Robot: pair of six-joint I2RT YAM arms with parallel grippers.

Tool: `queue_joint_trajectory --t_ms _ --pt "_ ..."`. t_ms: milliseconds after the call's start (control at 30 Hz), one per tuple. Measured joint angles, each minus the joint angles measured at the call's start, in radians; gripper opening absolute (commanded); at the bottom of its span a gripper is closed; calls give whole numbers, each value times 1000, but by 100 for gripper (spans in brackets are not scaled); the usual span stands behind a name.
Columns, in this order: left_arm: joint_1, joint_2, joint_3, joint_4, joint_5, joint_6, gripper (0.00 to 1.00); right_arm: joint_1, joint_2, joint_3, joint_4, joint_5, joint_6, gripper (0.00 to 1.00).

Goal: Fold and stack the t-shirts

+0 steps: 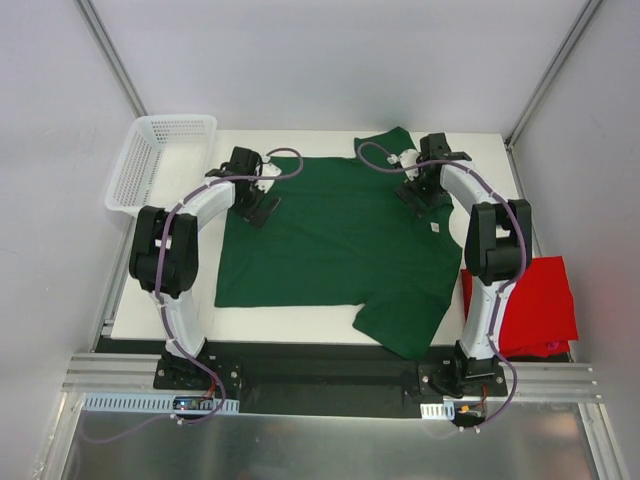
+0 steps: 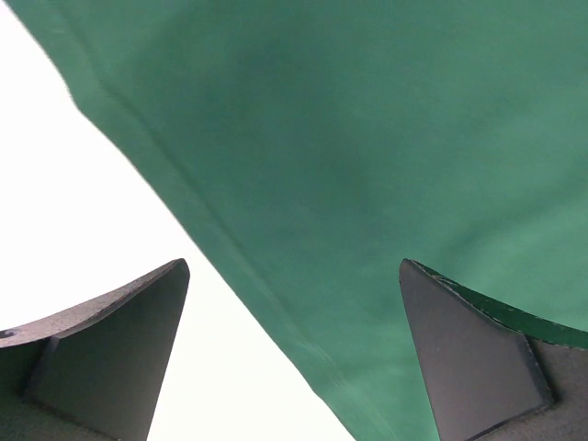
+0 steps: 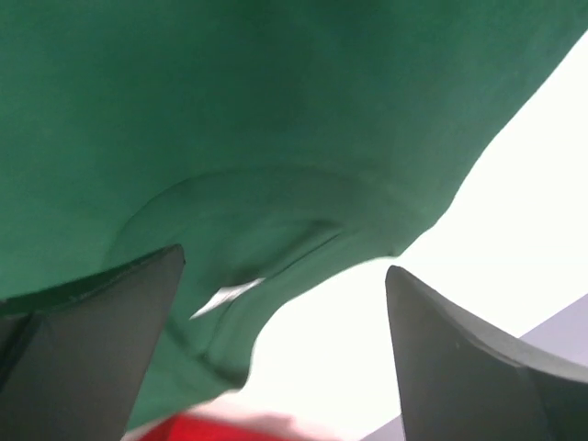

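A dark green t-shirt [image 1: 330, 240] lies spread flat on the white table [image 1: 290, 322], its collar toward the right. My left gripper [image 1: 258, 208] hovers open over the shirt's far left hem. In the left wrist view the hem of the green t-shirt [image 2: 367, 138] runs diagonally between the spread fingers of the left gripper [image 2: 292, 276]. My right gripper [image 1: 422, 197] stands open over the collar. The right wrist view shows the right gripper [image 3: 285, 271] straddling the neckline of the green t-shirt [image 3: 230, 92] and its white label [image 3: 225, 296]. A red t-shirt [image 1: 535, 305] lies folded at the table's right edge.
A white mesh basket [image 1: 160, 160] stands at the far left corner of the table. Grey enclosure walls with metal posts [image 1: 110, 50] surround the table. The red t-shirt [image 3: 202, 430] shows at the bottom of the right wrist view.
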Motion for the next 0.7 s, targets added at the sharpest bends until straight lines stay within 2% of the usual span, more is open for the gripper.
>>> queue_joint_trajectory --t_ms 200,367,533,700 --pt "15 87 58 92 -129 8 99 -32 16 -77 185 52 25 96" --pt "16 122 167 164 -195 29 99 -54 2 -154 314 74 51 96" --pt "16 138 249 246 -227 72 100 -55 -35 -174 372 68 76 96" --pt "16 224 337 297 -235 154 99 -55 -40 -142 393 50 84 96"
